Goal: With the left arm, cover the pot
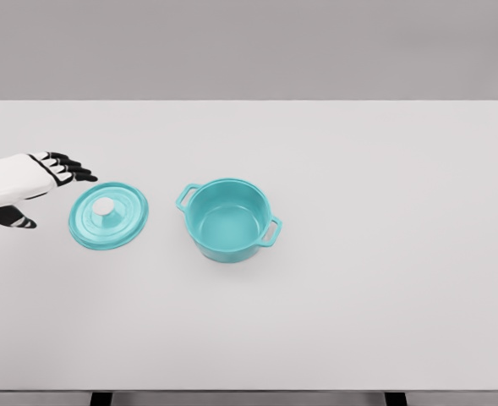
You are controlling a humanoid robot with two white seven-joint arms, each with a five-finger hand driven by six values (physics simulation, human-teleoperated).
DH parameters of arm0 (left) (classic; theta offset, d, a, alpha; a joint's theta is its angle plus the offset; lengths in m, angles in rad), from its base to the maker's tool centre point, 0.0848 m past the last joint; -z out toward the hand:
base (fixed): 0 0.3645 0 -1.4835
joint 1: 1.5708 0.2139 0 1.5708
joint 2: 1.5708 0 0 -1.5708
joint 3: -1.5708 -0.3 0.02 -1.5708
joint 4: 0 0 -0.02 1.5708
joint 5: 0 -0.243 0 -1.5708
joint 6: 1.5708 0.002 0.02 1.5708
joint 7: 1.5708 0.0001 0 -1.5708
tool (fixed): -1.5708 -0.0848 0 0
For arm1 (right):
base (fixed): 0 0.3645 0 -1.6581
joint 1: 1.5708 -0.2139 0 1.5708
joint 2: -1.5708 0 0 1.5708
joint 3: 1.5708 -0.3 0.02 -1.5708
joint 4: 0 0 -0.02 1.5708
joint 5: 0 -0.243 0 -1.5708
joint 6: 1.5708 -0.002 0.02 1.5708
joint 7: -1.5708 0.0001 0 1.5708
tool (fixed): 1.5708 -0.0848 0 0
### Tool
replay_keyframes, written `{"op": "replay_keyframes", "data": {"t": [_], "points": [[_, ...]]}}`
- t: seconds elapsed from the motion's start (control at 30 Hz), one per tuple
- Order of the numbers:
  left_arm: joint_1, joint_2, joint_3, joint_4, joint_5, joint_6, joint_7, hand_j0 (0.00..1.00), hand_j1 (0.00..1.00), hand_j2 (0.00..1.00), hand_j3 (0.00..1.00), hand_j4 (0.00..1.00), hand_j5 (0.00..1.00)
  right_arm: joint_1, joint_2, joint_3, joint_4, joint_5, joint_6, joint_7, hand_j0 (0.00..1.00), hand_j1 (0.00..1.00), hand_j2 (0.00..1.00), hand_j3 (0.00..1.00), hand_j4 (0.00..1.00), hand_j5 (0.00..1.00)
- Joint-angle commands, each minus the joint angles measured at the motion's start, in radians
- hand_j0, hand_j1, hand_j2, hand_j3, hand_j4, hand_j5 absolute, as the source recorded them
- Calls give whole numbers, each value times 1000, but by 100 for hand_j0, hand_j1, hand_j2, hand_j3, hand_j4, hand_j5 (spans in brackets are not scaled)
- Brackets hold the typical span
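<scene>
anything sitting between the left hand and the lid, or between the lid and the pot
Nothing visible. The left hand is open just left of the teal lid, with only bare table between them. The open teal pot stands right of the lid, and the gap between them holds nothing.
</scene>
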Motion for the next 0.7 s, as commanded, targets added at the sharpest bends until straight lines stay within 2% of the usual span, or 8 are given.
{"op": "replay_keyframes", "data": {"t": [0.0,0.17,0.37,0.43,0.47,0.5,0.53,0.67], "points": [[0,-3,-2,0,0,0,-3,100,100,100,100,100,100,0,0,0,0,-1,0,-1,100,100,100,100,100,100],[-3,2,-1,18,-3,-9,-6,100,100,100,100,100,100,5,0,0,6,-1,3,0,100,100,100,100,100,100],[-26,0,-10,24,-11,-39,-69,100,100,100,100,100,100,5,0,0,6,-1,3,0,100,100,100,100,100,100],[-60,9,-30,24,-34,-49,-75,100,100,100,100,100,100,5,0,0,6,-1,3,0,100,100,100,100,100,100],[-112,34,-89,37,-23,-62,-74,100,100,100,100,100,100,5,0,0,6,-1,3,0,100,100,100,100,100,100],[-227,48,-223,75,68,-62,-66,100,100,100,100,100,100,5,0,0,6,-1,3,0,100,100,100,100,100,100],[-281,48,-312,95,96,-63,-69,100,100,100,100,100,100,5,0,0,6,-1,3,0,100,100,100,100,100,100],[-428,46,-531,87,102,-74,-71,100,100,100,100,100,100,5,0,0,6,-1,3,0,100,100,100,100,100,100]]}}
